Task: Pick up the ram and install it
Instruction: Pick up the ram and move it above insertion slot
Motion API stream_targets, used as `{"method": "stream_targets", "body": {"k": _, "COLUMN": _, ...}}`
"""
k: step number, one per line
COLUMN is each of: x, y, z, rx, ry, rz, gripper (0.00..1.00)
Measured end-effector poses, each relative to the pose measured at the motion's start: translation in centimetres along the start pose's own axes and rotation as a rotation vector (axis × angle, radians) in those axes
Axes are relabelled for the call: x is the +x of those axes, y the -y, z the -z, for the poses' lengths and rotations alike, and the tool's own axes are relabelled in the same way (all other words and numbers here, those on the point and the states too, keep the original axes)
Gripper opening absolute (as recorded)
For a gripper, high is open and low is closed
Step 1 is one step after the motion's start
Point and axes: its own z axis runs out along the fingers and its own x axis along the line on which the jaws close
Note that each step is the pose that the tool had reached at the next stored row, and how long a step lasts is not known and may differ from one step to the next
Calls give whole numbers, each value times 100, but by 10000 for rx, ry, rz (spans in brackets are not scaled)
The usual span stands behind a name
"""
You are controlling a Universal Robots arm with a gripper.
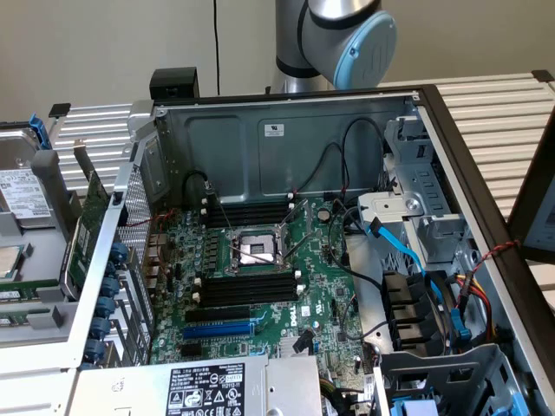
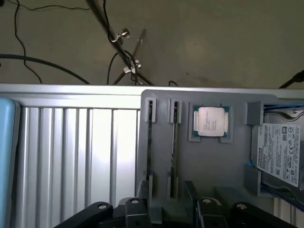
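Two thin ram sticks stand edge-on in parallel slots of a grey holder point(image 2: 213, 166), one ram point(image 2: 174, 145) beside the other point(image 2: 150, 142). My gripper point(image 2: 168, 214) hangs above one end of these slots, apart from them. It is open, its black fingers point(image 2: 135, 211) spread to either side with nothing between them. In the exterior view the arm's grey and blue joint point(image 1: 347, 39) rises behind the open computer case point(image 1: 286, 130). Black memory slots point(image 1: 247, 286) lie beside the processor socket point(image 1: 256, 249) on the green motherboard.
The holder also carries a processor chip point(image 2: 211, 122) and a hard drive point(image 2: 282, 152). Ribbed aluminium table point(image 2: 76, 152) lies beside it. A green expansion card point(image 1: 87, 225) stands outside the case wall. Blue and black cables point(image 1: 408, 251) crowd the case at the exterior view's right.
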Motion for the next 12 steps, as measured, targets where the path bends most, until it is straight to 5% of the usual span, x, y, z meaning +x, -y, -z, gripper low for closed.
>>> {"method": "stream_targets", "body": {"k": 12, "x": 10, "y": -25, "z": -219, "rx": -8, "ry": 9, "rz": -336, "gripper": 42}}
